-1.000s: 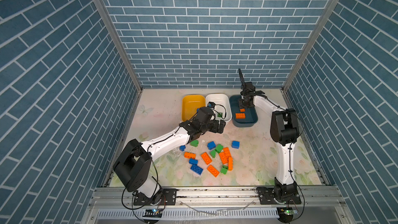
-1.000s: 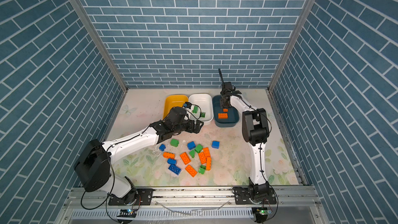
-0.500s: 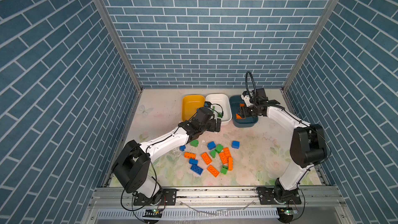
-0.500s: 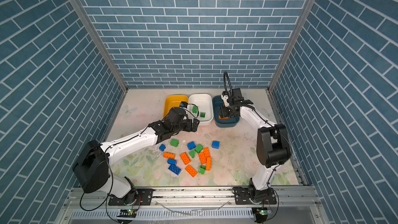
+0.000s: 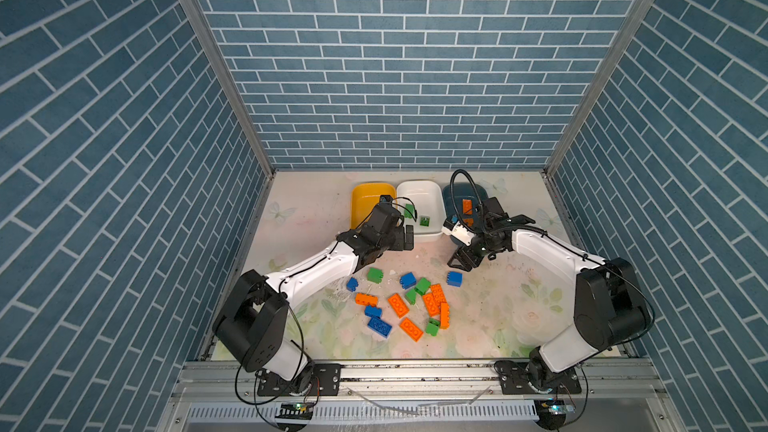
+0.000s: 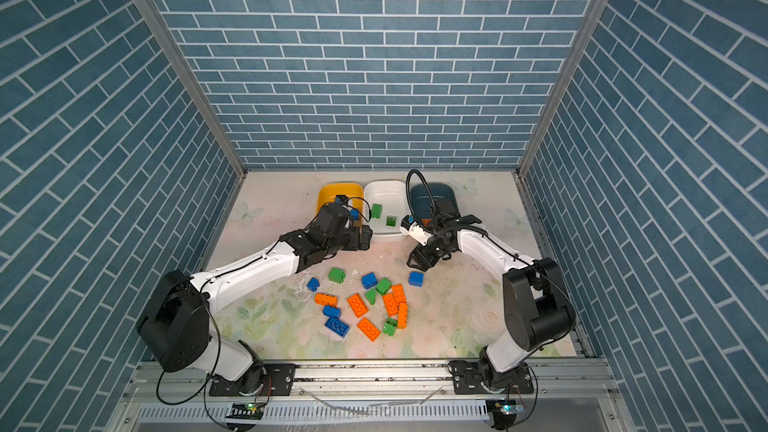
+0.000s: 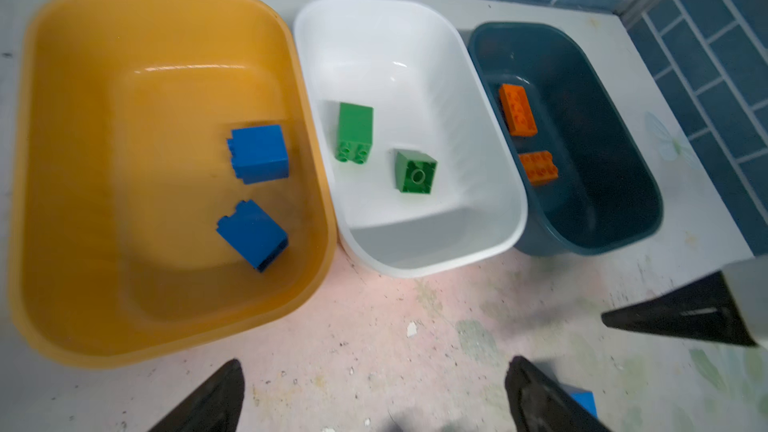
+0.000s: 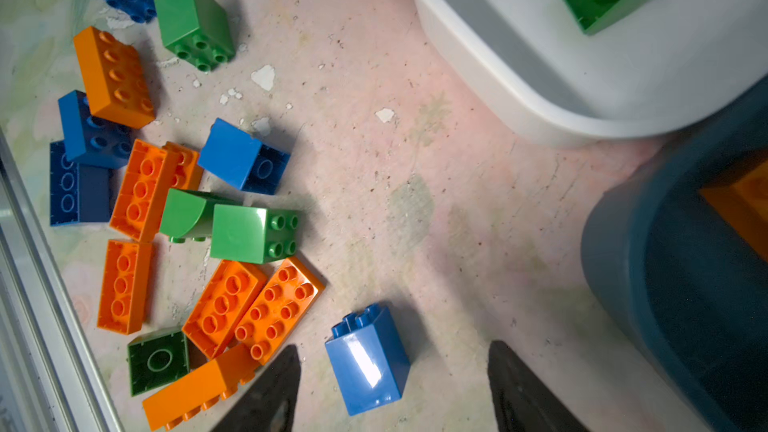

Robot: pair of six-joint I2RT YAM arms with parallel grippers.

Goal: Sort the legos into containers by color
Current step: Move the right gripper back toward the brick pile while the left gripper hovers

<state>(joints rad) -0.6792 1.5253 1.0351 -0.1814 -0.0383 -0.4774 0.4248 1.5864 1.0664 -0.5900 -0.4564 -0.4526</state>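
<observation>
Since the right gripper [image 5: 460,261] hangs empty with its jaws well apart, and a lone blue brick [image 8: 368,361] rests on the table [image 5: 498,305] just under them, the step in hand is most likely the pick of that brick. In the right wrist view the brick sits between the two fingers but nearer one of them. A good grasp would first centre the gripper over it, then come straight down until the fingers straddle its smooth flat sides rather than its studded end, and close squarely. A skewed close would probably twist or squirt out so glossy a block. The finger on the crowded side needs care: an orange brick [image 8: 199,388] lies just beside it, with the rest of the loose legos [image 5: 399,305] beyond, and a sloppy descent could nudge them. Two blue bricks [image 7: 259,153] already lie in the yellow tub [image 7: 124,76], green bricks [image 7: 355,135] in the white tub [image 7: 395,56] and orange bricks [image 7: 517,110] in the teal tub [image 7: 602,139]. This brick therefore belongs in the yellow one, the farthest of the three from this gripper. The left gripper [image 7: 375,363], wide open and empty too, hovers just in front of the yellow and white tubs, so the carry should go high and keep clear of it.
</observation>
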